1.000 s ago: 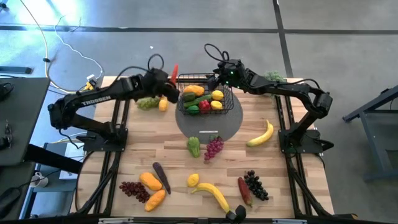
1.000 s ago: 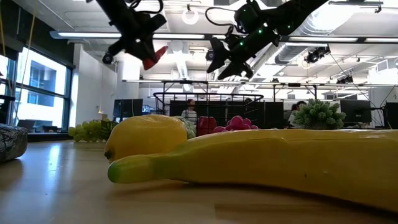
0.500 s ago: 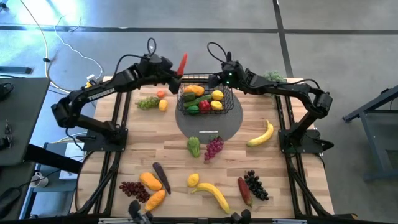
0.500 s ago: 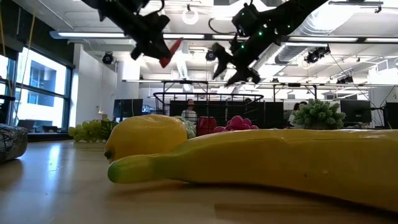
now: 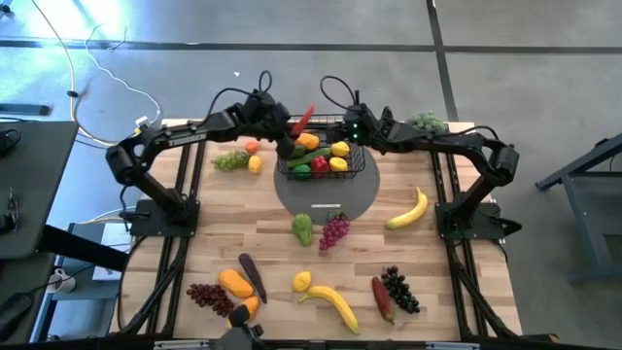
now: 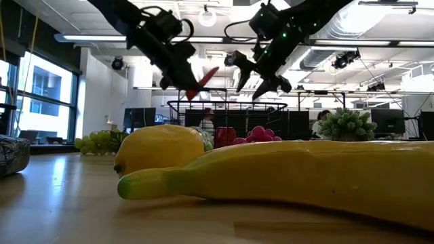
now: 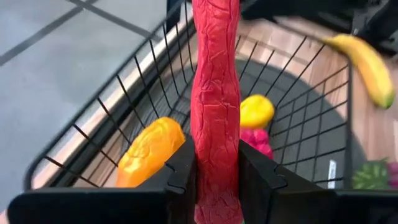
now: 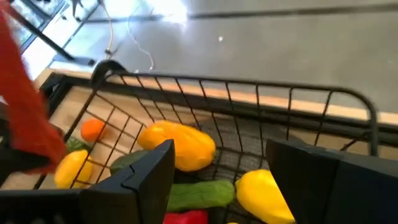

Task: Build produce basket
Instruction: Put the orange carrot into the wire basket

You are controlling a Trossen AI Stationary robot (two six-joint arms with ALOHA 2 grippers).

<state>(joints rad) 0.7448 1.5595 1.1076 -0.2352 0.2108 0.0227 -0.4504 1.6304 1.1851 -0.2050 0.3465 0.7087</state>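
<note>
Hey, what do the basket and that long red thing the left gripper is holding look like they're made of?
The basket looks like thin black metal wire, probably coated: an open welded grid with a matte, even finish. The long red piece, clamped in the left gripper, looks like molded plastic or rubber: wrinkled, slightly glossy skin in one uniform red. Likely a toy pepper, though that's uncertain.

table: light wooden plank table on a dark frame, standing on a grey floor
disc: flat grey round disc lying near the table's far middle
plant: bushy grey-green plant at the table's far right edge, also seen in the low view
cables: white cable looping over the floor beyond the table's left corner
</note>
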